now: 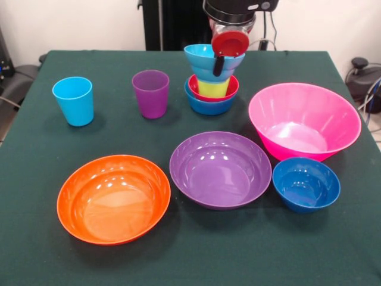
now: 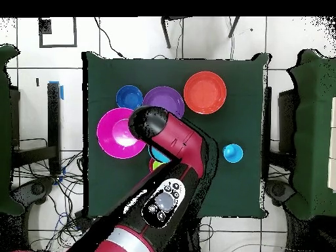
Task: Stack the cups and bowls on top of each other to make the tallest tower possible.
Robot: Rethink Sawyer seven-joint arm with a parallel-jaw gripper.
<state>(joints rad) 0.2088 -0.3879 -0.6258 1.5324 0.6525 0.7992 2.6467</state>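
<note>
- The gripper (image 1: 221, 59) is hanging right at the tower (image 1: 212, 83), one dark finger (image 1: 218, 65) lying over the cyan bowl (image 1: 205, 58)'s rim; whether it's gripping or letting go, I cannot tell.
- The tower is standing at the worktop (image 1: 36, 238)'s far middle: blue bowl (image 1: 208, 106), red bowl (image 1: 229, 92), lime green cup (image 1: 211, 88), cyan bowl on top.
- Best approach here: rising straight up, no sideways drag, whether or not the top bowl is coming up with the gripper.
- The purple cup (image 1: 150, 93) is waiting just beside.

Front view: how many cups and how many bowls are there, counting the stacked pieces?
Cups: 3 (light blue plastic tumbler, purple plastic tumbler, lime green plastic tumbler in the stack)
Bowls: 7 (wide orange plastic bowl, wide purple plastic bowl, big pink plastic bowl, small dark blue plastic bowl; stacked: blue plastic bowl, red plastic bowl, cyan plastic bowl)
Total: 10
</note>
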